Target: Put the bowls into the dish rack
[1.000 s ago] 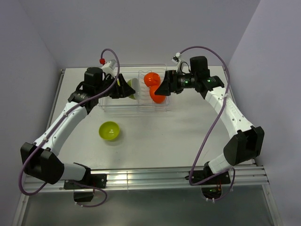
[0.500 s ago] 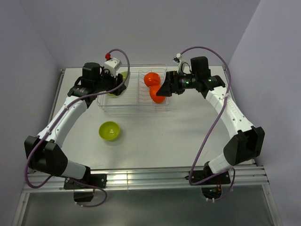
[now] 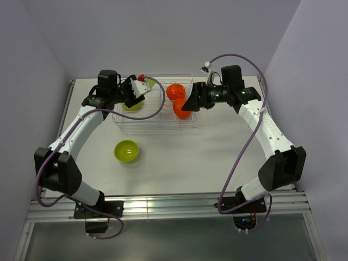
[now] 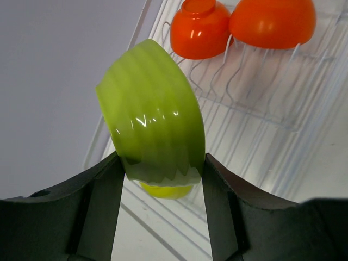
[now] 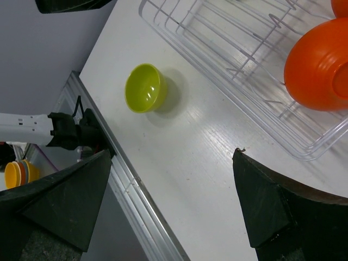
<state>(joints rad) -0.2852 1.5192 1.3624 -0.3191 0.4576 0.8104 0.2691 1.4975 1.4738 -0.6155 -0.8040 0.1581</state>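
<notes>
So that it can slot into the rack (image 4: 255,109), the left gripper (image 4: 160,163) seemingly clamps a green bowl (image 4: 152,109) on edge above it; the right gripper (image 5: 173,157) gapes empty.

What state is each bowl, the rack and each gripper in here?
left gripper: shut on held green bowl
held green bowl: tilted, above the dish rack
right gripper: open, empty
far orange bowl: in rack
near orange bowl: in rack
loose green bowl: upright on table, unloaded
</notes>
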